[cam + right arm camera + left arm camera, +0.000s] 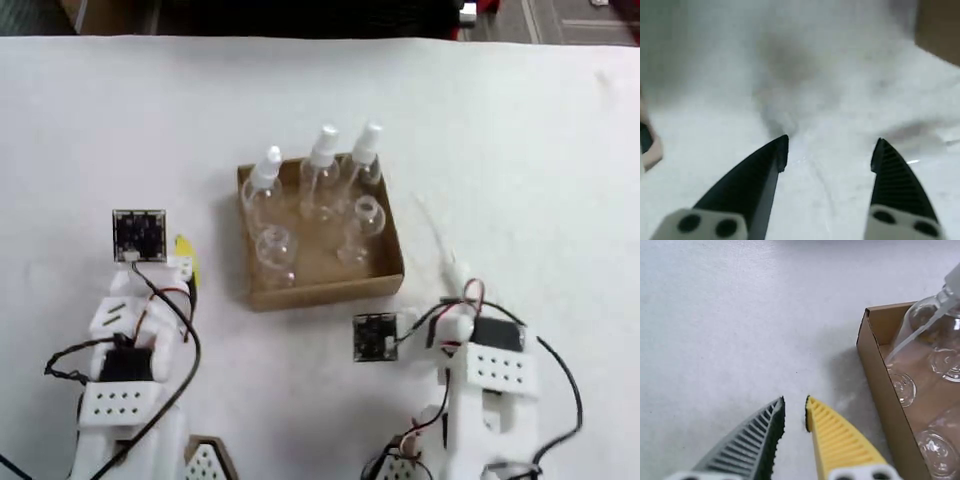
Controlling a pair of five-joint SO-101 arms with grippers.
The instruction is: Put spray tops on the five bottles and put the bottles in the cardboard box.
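The cardboard box [325,290] sits mid-table and holds five clear bottles. The three in the back row [322,175] wear white spray tops; the two in front [273,245] are open-necked. A loose spray top [447,262] lies on the table right of the box, its thin tube pointing away. The right arm [480,350] ends just above it. My right gripper [830,147] is wide open over the white table, with only a blurred shape between the black fingers. My left gripper [795,400], one grey and one yellow finger, is open by a narrow gap and empty, left of the box wall [880,375].
White table all around; its far edge runs along the top of the high view. A corner of the box [937,30] shows ahead of the right gripper. Cables loop over both arm bases at the near edge.
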